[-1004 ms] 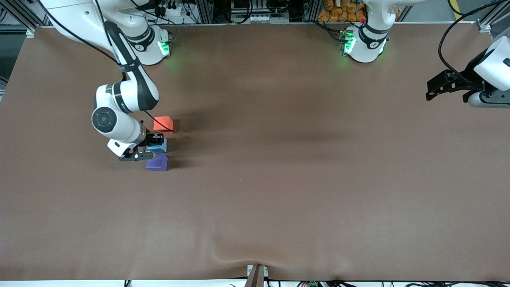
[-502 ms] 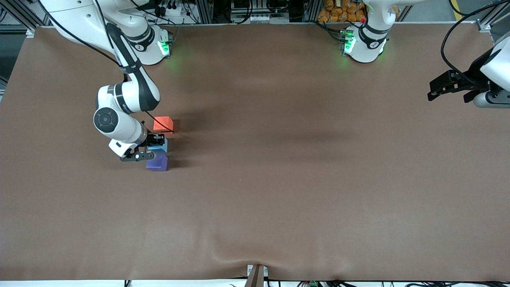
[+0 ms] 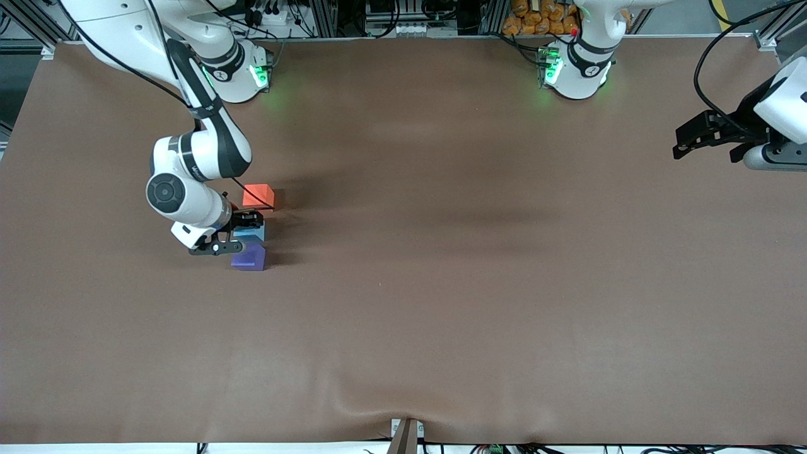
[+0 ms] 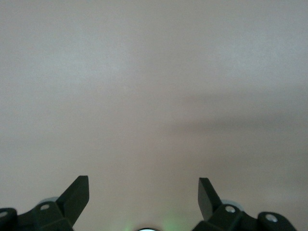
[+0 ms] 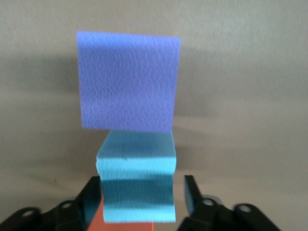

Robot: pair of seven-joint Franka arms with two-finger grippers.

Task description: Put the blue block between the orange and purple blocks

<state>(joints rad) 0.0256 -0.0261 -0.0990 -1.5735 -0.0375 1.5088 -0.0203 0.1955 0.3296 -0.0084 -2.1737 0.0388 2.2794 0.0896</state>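
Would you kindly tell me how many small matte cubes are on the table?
3, in one row at the right arm's end: the bright orange-red cube farthest from the front camera, the light sky-blue cube in the middle, the violet-purple cube nearest. None seems hidden.

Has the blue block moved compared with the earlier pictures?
No. The blue block lies in the same place between the orange block and the purple block, with the right gripper around it.
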